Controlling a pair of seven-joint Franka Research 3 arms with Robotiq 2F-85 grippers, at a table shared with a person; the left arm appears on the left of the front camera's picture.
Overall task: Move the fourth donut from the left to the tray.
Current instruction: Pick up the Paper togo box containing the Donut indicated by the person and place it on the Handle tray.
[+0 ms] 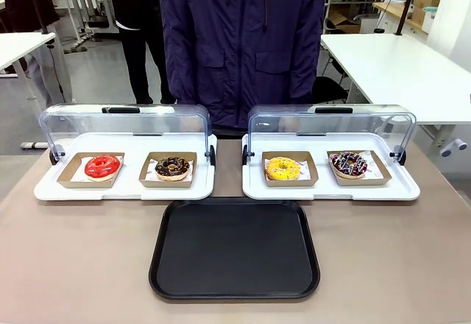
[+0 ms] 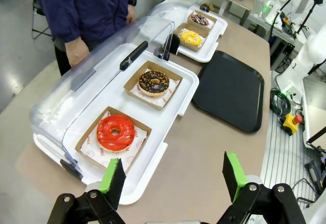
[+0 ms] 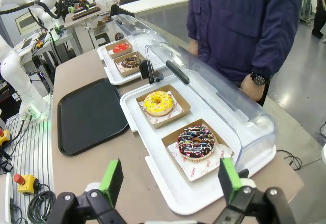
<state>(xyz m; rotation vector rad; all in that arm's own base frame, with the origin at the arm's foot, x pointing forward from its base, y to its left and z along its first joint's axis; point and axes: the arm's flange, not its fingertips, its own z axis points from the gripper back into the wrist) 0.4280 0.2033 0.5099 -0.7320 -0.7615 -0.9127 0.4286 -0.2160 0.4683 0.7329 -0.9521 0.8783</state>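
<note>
Green pads are showing on the left claw (image 2: 173, 175), which is hanging wide open and empty over the tabletop (image 2: 214, 147). At its 11 o'clock a red donut (image 2: 116, 132) is lying in a cardboard holder (image 2: 89, 142) on the left white tray (image 2: 153, 152). A chocolate donut with gold sprinkles (image 2: 154, 82) is sitting in its own holder farther on, at 12 o'clock. The right claw (image 3: 170, 178) is likewise gaping, with nothing between its fingers. Just beyond it, at 12 o'clock, the fourth donut (image 3: 196, 142) is resting in its brown holder (image 3: 170, 140) on the right white tray (image 3: 145, 132), and a yellow donut (image 3: 158, 102) is sitting in the neighbouring holder at 11 o'clock. Clear domed lids (image 1: 125, 125) are standing swung back on both white trays, toward the person (image 1: 243, 44) who is standing at the far side. In the front view the black tray (image 1: 235, 250) is lying at 6 o'clock, just in front of the two white trays, with the fourth donut at its 2 o'clock.
</note>
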